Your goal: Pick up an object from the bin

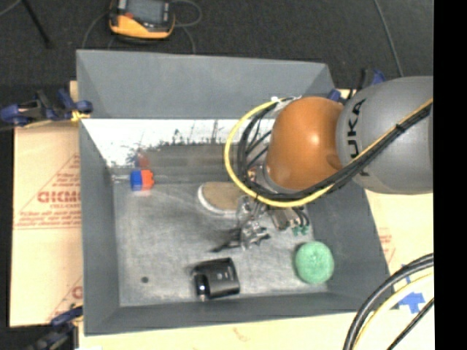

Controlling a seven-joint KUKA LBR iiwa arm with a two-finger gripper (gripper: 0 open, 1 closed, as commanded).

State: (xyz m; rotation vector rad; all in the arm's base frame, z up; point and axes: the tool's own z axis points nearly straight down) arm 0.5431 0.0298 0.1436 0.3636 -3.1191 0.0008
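The pincer (250, 232) hangs low over the middle of the grey bin (102, 217), just on the near side of a tan oval thing (216, 197). A black boxy device (217, 280) lies nearer and a green fuzzy ball (314, 262) to the right. A blue-and-orange block (141, 180) sits far left. I cannot tell whether the pincer is apart or together. Nothing looks lifted, so the grasp and the lift seem still to come.

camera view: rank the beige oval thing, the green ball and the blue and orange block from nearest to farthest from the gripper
1. Beige oval thing, just up-left of the gripper.
2. Green ball, to its lower right.
3. Blue and orange block, far left by the back wall.
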